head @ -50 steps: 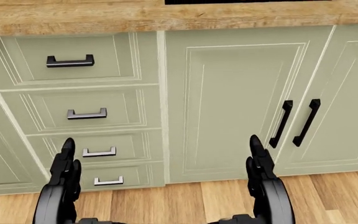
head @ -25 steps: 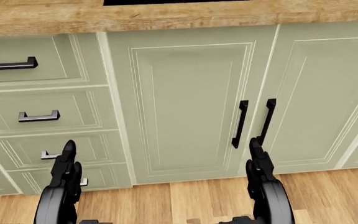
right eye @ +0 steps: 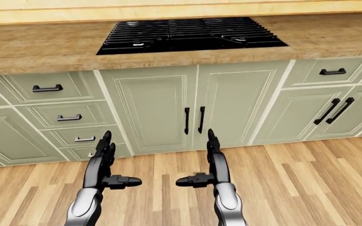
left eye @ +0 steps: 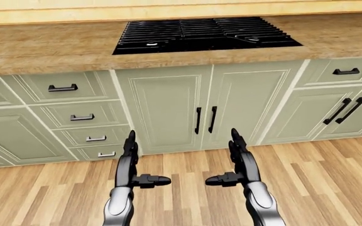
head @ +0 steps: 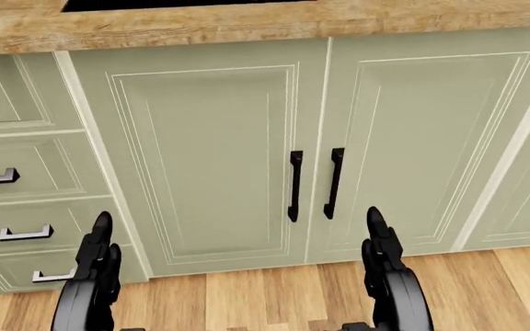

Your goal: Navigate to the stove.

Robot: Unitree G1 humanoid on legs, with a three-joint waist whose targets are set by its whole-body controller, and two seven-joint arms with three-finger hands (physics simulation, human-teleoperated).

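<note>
Two doors (left eye: 206, 108) sit just below the stove (left eye: 203, 34), which is set in the surface (left eye: 49, 49). Below them I hold my left robot hand (left eye: 134, 162) and right robot hand (left eye: 234, 160), fingers spread, empty.

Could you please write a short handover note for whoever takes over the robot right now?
Left hand: open, fingers pointing up, holding nothing.
Right hand: open, same pose, holding nothing.
Stove: black cooktop set into the wooden countertop, at the top centre of the left-eye view, above the double cabinet doors that the hands face.
Done: the robot stands on the wood floor roughly squared up to the stove, with the drawer stack off to the view's left.
Left: probably only a final step closer, if the task wants it nearer; nothing stands in the way.
</note>
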